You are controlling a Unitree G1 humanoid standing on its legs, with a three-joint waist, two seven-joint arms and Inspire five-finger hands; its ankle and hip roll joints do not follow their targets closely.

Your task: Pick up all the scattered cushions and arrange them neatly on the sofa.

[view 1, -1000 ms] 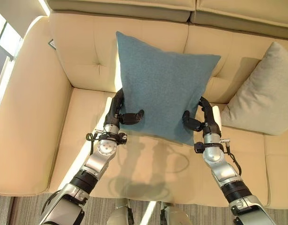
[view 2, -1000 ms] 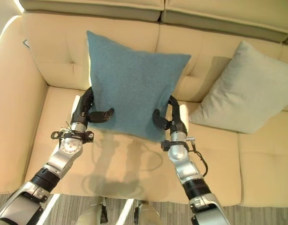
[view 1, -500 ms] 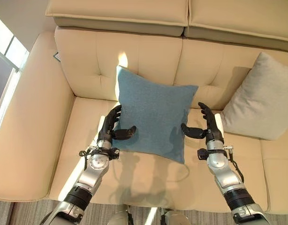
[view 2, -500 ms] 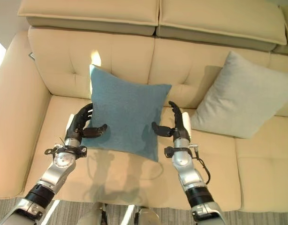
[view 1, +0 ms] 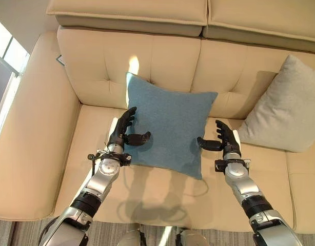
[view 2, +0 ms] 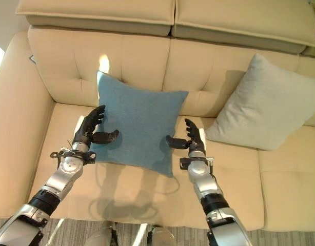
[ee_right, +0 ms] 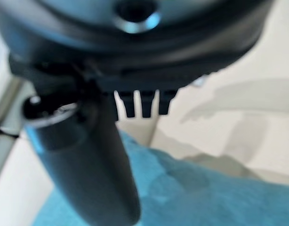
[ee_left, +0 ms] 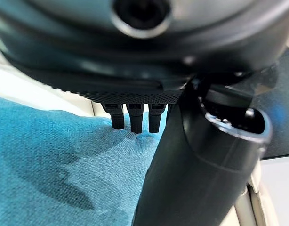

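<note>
Blue cushion (view 1: 170, 128): square, woven cloth, propped tilted against the sofa (view 1: 96, 66) backrest, lower edge on the seat. Left hand (view 1: 125, 130) at its 9 o'clock edge, fingers spread, thumb over the cloth. Right hand (view 1: 222, 139) just off its 3 o'clock edge, fingers apart. Grey cushion (view 1: 286, 110) leans at 3 o'clock, well apart. Bare seat at 6 o'clock.
</note>
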